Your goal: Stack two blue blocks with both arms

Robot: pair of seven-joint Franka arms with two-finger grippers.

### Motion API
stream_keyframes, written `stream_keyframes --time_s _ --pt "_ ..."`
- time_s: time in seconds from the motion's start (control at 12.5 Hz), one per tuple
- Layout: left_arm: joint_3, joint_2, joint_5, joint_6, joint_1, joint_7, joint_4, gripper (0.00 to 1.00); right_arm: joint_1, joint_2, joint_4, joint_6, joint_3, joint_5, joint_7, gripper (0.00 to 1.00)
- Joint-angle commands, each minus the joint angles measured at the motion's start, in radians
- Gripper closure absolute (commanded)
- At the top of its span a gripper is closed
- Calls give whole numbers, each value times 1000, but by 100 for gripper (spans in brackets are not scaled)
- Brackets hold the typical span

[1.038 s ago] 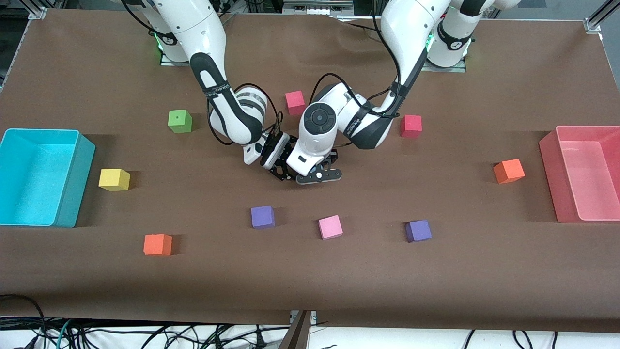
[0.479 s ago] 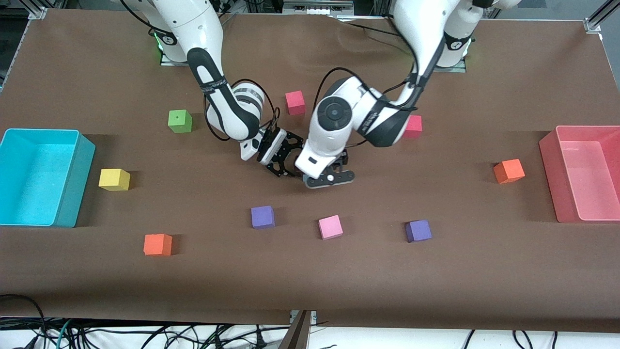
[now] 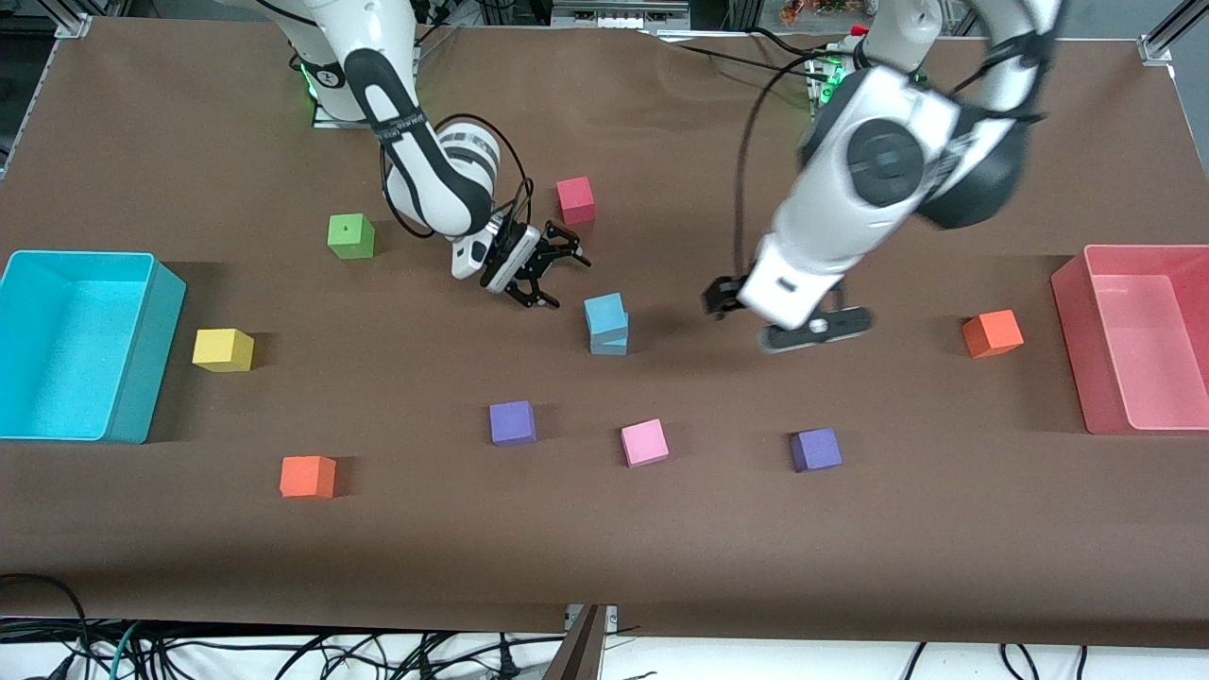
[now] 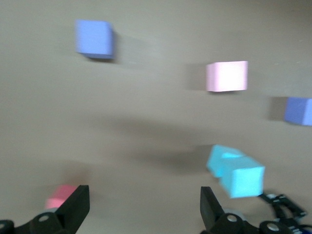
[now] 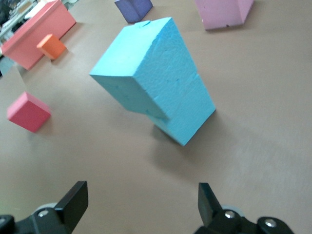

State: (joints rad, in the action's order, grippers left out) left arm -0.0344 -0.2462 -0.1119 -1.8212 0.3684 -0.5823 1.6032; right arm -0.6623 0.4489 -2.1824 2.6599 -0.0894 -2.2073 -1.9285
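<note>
The two blue blocks stand stacked in the middle of the table, the upper one [image 3: 605, 313] turned a little on the lower one [image 3: 610, 344]. Nothing holds them. My right gripper [image 3: 558, 274] is open and empty, beside the stack toward the right arm's end; in the right wrist view its gripper [image 5: 140, 202] faces the stack [image 5: 156, 92]. My left gripper [image 3: 720, 300] is open and empty, raised over bare table toward the left arm's end. The left wrist view shows its gripper [image 4: 144, 209] open and the stack [image 4: 236, 170] off to one side.
A cyan bin [image 3: 142, 349] stands at the right arm's end and a pink bin [image 3: 1072, 321] at the left arm's end. Loose cubes lie around: green [image 3: 350, 236], yellow [image 3: 223, 349], red [image 3: 575, 200], orange [image 3: 307, 476] [image 3: 992, 332], purple [image 3: 513, 422] [image 3: 816, 450], pink [image 3: 644, 442].
Both grippers have drawn away from the table's middle, uncovering the blue stack. The left arm rose and swung toward its end; the right gripper backed off a little.
</note>
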Motion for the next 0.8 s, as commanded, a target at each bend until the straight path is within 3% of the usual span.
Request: stream_keyframes --time_s 0.0,0.24,0.48,0.72 --pt "-30 194 -3 109 -149 230 135 0 30 -96 -77 -12 -33 105 257 0" --pt "-6 284 81 239 -218 393 133 0 65 -130 -83 -102 -35 326 581 0" --pt "39 306 101 270 -227 466 130 0 121 -162 -86 -150 -33 619 843 0" --pt "41 306 127 276 -227 467 126 0 186 -188 -86 -228 -32 954 1087 0"
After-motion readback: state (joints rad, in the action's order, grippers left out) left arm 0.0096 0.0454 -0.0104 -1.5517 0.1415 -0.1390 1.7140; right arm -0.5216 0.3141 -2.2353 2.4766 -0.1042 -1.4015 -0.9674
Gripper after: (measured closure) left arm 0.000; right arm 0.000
